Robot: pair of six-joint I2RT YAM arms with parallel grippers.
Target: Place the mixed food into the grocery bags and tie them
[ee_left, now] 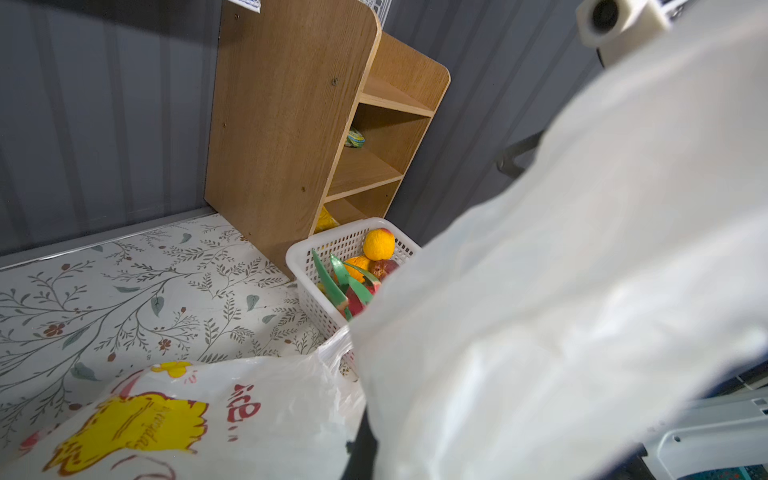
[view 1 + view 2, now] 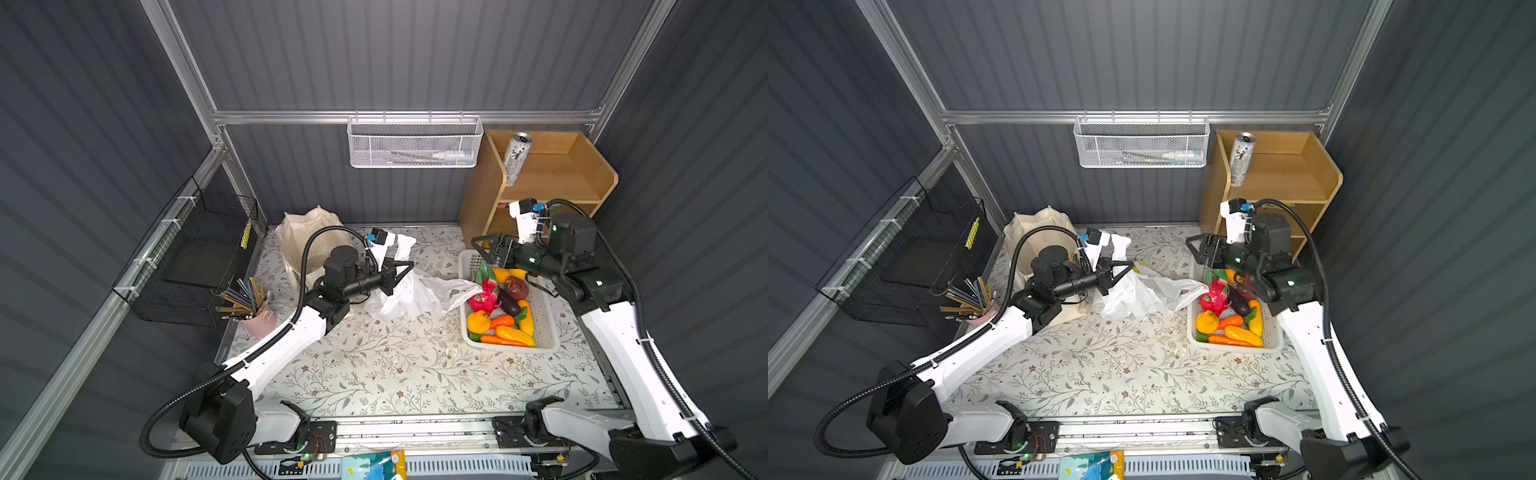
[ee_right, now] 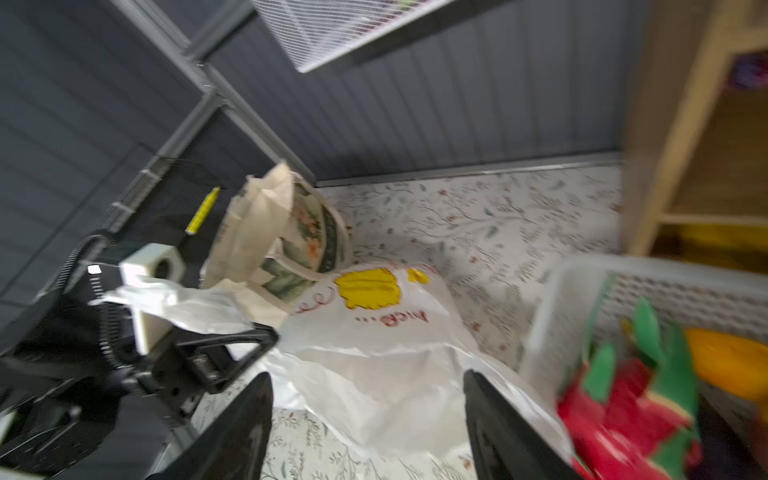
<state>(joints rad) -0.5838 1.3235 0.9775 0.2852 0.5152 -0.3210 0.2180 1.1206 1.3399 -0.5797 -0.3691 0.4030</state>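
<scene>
White plastic bag (image 2: 419,293) lies crumpled under the left gripper (image 2: 405,267), whose jaws pinch its upper edge. The right gripper (image 3: 368,411) hangs spread and empty, with the bag ahead and the toy food (image 2: 505,309) in its basket (image 2: 546,332) just beside. The bag is probably being opened; next, the right should catch the opposite rim.

Surface (image 2: 395,365): pale, with a leaf-and-flower print.
Near its left edge: pink cup (image 2: 261,323), packed with coloured pencils (image 2: 243,296).
Left wall: black wire basket (image 2: 195,266), with a yellow tag (image 2: 247,234) on its rim.
Back rail (image 2: 291,117): white mesh basket (image 2: 415,143) hanging from it, contents unclear.
Back right: wooden shelf unit (image 2: 482,199), open-fronted. A white slotted basket (image 2: 545,328) sits just in front of it.
</scene>
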